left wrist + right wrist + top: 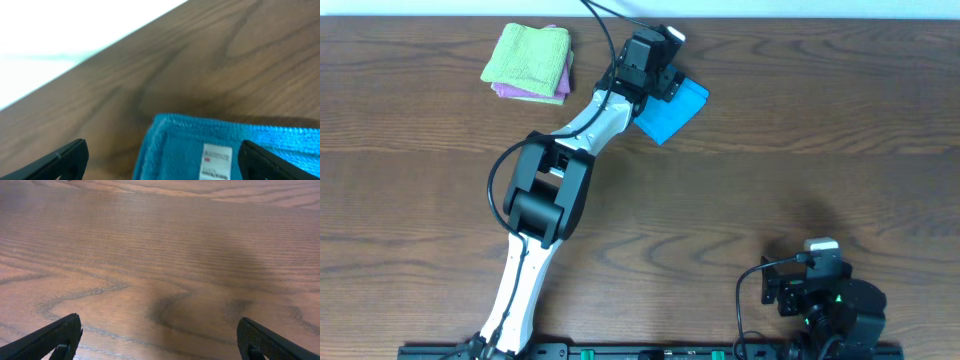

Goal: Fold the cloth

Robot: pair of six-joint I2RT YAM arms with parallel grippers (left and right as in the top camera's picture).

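The sky-blue cloth (672, 112) lies folded into a small slanted rectangle at the back of the table, right of centre. My left gripper (665, 78) hangs over its upper left end, open. In the left wrist view the cloth (180, 145) with its white tag (217, 160) lies flat between the spread black fingertips (65, 157), and neither fingertip touches it. My right gripper (160, 340) stands open over bare wood, with nothing between its fingers. In the overhead view the right arm (825, 295) sits at the front right edge.
A lime-green folded cloth (527, 55) lies on a pink-purple one (563, 75) at the back left. The left arm (552, 190) stretches diagonally from the front edge to the back. The table's far edge (95, 50) runs close behind the blue cloth.
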